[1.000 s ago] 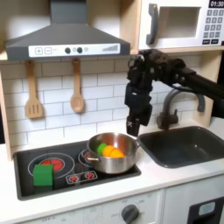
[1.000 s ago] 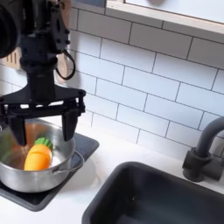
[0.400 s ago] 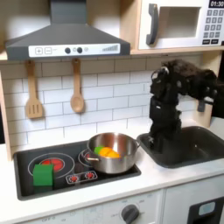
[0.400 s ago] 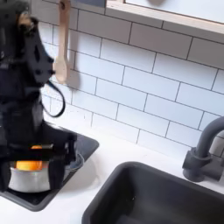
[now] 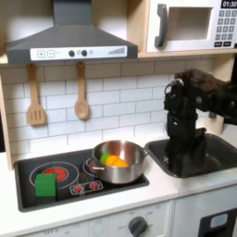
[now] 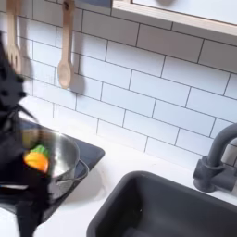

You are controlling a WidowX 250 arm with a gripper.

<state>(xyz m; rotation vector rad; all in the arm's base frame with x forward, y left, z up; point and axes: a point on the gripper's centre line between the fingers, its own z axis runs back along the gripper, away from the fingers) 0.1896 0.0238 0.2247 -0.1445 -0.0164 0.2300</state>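
A green block (image 5: 45, 186) sits at the stove top's (image 5: 69, 190) front left corner. A wooden spatula (image 5: 35, 98) and wooden spoon (image 5: 81, 93) hang on the tiled wall (image 5: 111, 102), a microwave (image 5: 192, 25) above the counter's right end.

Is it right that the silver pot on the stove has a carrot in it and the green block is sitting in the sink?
Not quite. The silver pot does sit on the stove with the orange carrot inside. But in the first exterior view, the green block rests on the stove's front corner at the first exterior view's left, not in the sink.
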